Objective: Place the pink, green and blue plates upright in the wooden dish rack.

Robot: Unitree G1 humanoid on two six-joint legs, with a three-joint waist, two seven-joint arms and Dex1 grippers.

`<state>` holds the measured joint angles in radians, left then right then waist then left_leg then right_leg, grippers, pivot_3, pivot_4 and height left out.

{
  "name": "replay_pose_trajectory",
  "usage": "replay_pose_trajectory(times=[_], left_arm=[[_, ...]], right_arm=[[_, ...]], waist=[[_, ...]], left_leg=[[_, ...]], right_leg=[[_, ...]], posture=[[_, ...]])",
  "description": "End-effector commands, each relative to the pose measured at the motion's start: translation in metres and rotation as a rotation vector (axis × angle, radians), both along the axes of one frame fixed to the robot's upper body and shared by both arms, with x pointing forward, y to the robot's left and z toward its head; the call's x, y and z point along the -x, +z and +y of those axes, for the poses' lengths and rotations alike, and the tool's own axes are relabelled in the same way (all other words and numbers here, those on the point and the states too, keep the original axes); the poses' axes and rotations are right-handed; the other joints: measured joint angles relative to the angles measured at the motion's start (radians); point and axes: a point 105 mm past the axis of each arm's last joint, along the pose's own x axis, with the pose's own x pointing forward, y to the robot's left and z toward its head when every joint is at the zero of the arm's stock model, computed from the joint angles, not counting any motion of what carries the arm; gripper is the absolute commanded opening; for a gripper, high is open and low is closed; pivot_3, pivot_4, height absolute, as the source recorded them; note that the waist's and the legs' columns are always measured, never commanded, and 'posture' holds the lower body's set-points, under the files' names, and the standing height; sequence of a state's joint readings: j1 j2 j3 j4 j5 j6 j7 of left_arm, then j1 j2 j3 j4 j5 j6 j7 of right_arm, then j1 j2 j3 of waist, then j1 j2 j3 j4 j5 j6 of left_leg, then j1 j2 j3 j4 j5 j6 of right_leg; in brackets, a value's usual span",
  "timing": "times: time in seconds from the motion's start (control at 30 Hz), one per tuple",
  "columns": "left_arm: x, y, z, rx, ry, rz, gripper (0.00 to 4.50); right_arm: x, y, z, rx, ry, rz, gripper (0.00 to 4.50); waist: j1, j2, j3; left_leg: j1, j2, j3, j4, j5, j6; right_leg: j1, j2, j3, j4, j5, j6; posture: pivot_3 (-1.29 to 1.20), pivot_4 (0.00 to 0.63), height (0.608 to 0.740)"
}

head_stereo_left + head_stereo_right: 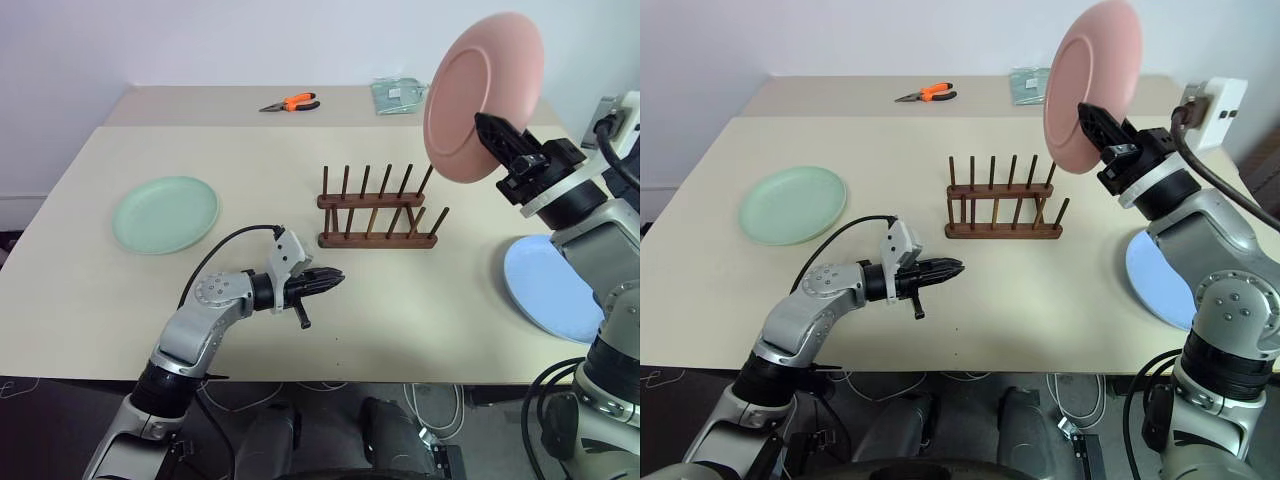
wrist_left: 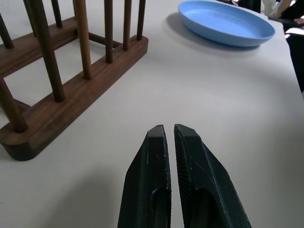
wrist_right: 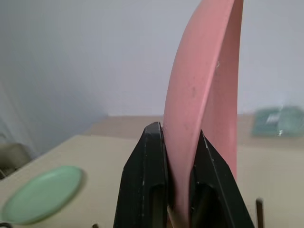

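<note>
My right gripper is shut on the rim of the pink plate, holding it upright in the air above and to the right of the wooden dish rack. The rack stands empty at the table's middle. The green plate lies flat at the left. The blue plate lies flat at the right, partly behind my right arm. My left gripper is shut and empty, hovering low over the table in front of the rack's left end.
Orange-handled pliers and a clear packet lie on the far table strip. A white camera mount sits on my right wrist. The table's front edge runs close under my arms.
</note>
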<state>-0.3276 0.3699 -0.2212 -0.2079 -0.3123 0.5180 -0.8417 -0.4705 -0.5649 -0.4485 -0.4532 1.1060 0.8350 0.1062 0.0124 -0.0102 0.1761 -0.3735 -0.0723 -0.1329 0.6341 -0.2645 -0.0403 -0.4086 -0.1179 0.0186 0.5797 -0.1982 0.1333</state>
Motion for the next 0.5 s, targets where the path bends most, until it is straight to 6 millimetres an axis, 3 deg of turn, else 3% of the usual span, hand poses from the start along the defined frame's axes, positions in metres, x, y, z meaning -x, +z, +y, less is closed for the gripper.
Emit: replay_pose_trajectory(times=[0.03,0.3,0.43,0.5], left_arm=[[0.004,0.013,-0.003,0.038,-0.016,-0.039,0.26],[0.006,0.011,-0.001,0.04,-0.007,-0.03,0.26],[0.007,0.011,0.001,0.06,0.005,-0.001,0.26],[0.003,0.012,0.005,0.069,0.033,0.002,0.83]], right_arm=[[0.003,-0.002,0.007,0.008,0.017,0.021,0.06],[-0.019,-0.032,0.002,-0.038,-0.006,0.203,0.06],[-0.027,-0.027,-0.004,-0.01,-0.062,0.187,1.72],[-0.026,-0.01,-0.009,0.029,-0.108,0.094,2.75]], waist=[[-0.001,0.0,0.0],[-0.003,0.0,0.0],[-0.004,0.001,0.0],[-0.004,0.001,0.0]], left_leg=[[0.0,0.0,0.0,0.0,0.0,0.0],[0.0,0.0,0.001,-0.001,0.0,0.0],[0.0,0.0,0.001,-0.001,0.0,0.0],[0.0,0.0,0.001,-0.001,0.0,0.0]], right_leg=[[0.0,0.0,0.0,0.0,0.0,0.0],[-0.001,0.001,0.0,0.001,0.0,0.0],[-0.001,0.001,0.0,0.001,0.0,0.0],[-0.001,0.001,0.0,0.001,0.0,0.0]], posture=[[0.0,0.15,0.74],[0.0,0.15,0.74],[0.0,0.15,0.74],[0.0,0.15,0.74]])
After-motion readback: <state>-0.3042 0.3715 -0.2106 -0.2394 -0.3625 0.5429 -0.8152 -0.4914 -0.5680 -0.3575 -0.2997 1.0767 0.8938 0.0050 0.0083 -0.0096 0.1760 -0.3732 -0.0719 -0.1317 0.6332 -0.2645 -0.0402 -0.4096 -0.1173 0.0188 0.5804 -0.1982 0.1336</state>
